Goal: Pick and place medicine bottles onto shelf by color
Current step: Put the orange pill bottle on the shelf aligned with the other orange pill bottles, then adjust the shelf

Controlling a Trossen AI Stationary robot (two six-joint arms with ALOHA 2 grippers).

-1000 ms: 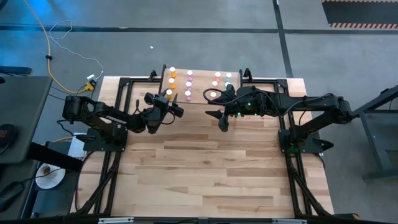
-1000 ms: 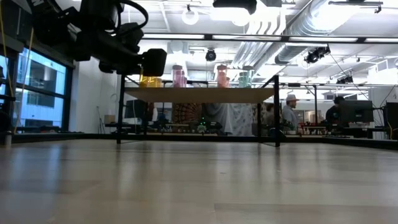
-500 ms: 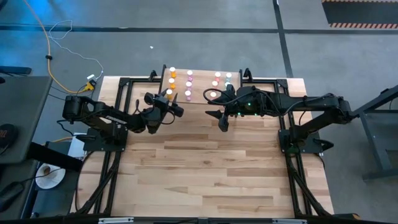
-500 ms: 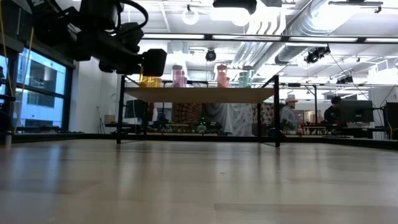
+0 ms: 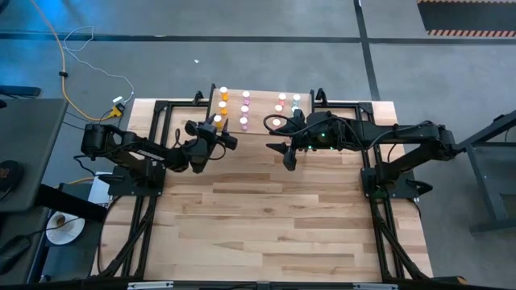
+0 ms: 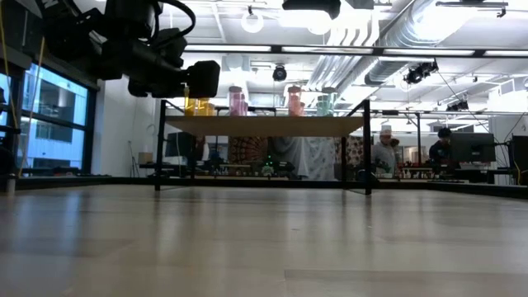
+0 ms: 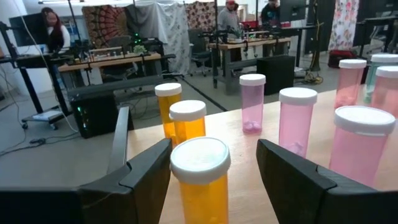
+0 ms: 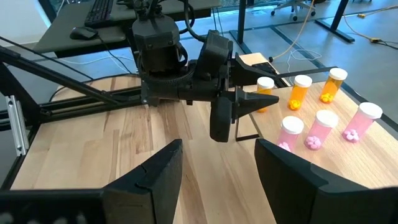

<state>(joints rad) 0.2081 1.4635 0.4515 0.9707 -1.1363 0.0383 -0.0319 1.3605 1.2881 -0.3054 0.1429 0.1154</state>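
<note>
Wooden shelf (image 7: 249,174) under us, bottles in colour rows. Left gripper (image 7: 214,165) spread around nearest orange bottle (image 7: 200,180), untouched. We'd back straight out, avoid clipping cap. Right gripper (image 8: 217,163) spread, idle nearby.

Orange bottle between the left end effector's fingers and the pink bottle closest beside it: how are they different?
The orange bottle has a see-through orange body; the pink bottle is pale pink. The orange one sits between the open left end effector fingers, while the pink one stands free to the side. Both stand upright on the shelf and wear white caps.
</note>
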